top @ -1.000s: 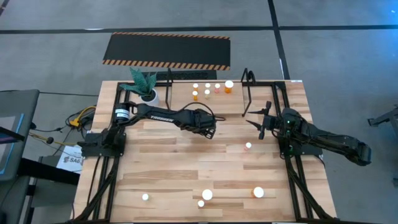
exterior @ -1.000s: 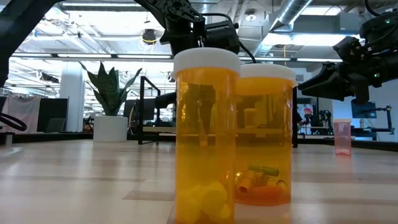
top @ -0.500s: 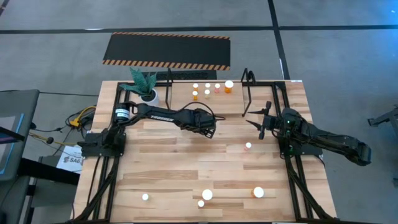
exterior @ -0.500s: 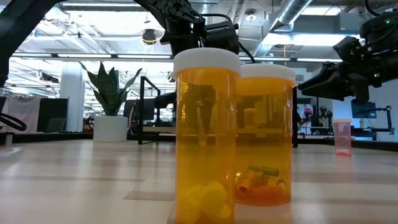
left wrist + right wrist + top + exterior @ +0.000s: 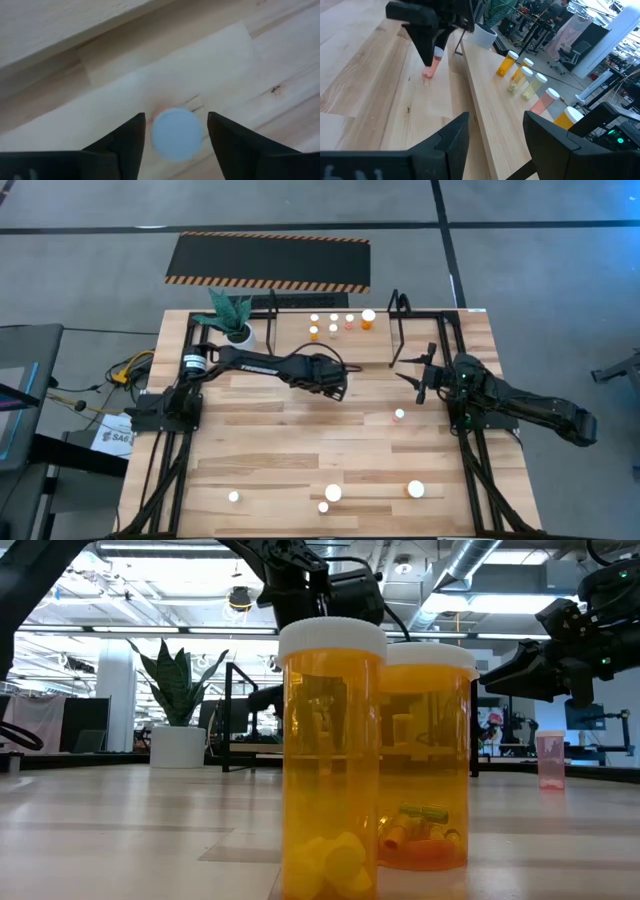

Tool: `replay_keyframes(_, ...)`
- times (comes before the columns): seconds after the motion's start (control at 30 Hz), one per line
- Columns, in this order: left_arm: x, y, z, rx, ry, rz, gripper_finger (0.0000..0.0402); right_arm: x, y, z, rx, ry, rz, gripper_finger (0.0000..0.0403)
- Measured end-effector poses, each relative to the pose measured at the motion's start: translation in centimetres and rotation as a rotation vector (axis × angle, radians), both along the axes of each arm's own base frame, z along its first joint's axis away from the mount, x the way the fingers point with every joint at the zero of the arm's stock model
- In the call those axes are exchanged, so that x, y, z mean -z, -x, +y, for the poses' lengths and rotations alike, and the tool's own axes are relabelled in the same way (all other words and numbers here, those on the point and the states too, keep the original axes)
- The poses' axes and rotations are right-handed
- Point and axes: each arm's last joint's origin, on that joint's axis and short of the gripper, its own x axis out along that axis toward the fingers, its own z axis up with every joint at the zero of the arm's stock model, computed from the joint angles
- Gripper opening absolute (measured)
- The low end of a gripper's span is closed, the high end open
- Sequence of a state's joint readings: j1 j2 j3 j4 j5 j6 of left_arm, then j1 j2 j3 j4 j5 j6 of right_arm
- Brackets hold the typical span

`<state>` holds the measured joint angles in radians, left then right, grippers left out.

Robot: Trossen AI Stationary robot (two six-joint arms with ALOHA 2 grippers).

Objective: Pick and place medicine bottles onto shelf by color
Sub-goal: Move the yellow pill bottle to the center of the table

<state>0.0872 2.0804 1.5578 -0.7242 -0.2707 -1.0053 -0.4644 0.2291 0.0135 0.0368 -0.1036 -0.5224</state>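
From my remote station, the left gripper (image 5: pixel 335 387) hangs near the middle of the worktop (image 5: pixel 250 450), its fingers (image 5: pixel 125 142) spread apart on either side of a small pinkish bottle (image 5: pixel 177 134) without touching it. Only the left wrist view shows this clearly: the white cap faces straight up at the camera, so the bottle stands upright, long axis vertical. From above, the gripper hides that bottle; the right wrist view catches its pink body (image 5: pixel 428 71) standing on the wood under the left arm's fingers.

The right gripper (image 5: pixel 420 373) waits near the worktop's right edge, fingers (image 5: pixel 445 140) parted, holding nothing.

Six bottles stand upright in two rows on the shelf (image 5: pixel 398 310) along the far edge; from above I see mostly their white caps (image 5: pixel 334 319), while the right wrist view shows their orange, yellowish and pink bodies (image 5: pixel 506 63). A white plant pot (image 5: pixel 241 334) sits at the shelf's left end.

The low view is filled by two orange bottles (image 5: pixel 331 760) standing by the near edge. A further pink bottle (image 5: pixel 399 415) stands right of centre.
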Motion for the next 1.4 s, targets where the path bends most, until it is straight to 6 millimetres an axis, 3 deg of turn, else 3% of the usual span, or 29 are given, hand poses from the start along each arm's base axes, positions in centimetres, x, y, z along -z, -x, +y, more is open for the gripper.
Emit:
replay_keyframes(0.3, -2.7, 0.3, -1.4, -0.058, 0.061, 0.032, 0.0243, 0.0, 0.0, 0.0, 0.0, 0.0, 0.0, 0.0207)
replay_keyframes(0.47, -5.3, 0.5, -2.7, -0.072, 0.129, 0.08, 0.0243, 0.0, 0.0, 0.0, 0.0, 0.0, 0.0, 0.0207)
replay_keyframes(0.63, -6.1, 1.7, -4.6, -0.15, 0.192, 0.188, 0.0231, 0.0, 0.0, 0.0, 0.0, 0.0, 0.0, 0.0207)
replay_keyframes(0.8, -6.3, 3.3, -8.0, -0.297, 0.21, 0.272, 0.0193, 0.0, 0.0, 0.0, 0.0, 0.0, 0.0, 0.0207)
replay_keyframes(1.0, -8.0, 6.0, -13.3, -0.51, 0.107, 0.223, 0.0148, 0.0, 0.0, 0.0, 0.0, 0.0, 0.0, 0.0207)
replay_keyframes(1.4, -7.7, 11.1, -20.6, -0.845, 0.17, 0.288, 0.0174, 0.0, 0.0, 0.0, 0.0, 0.0, 0.0, 0.0207)
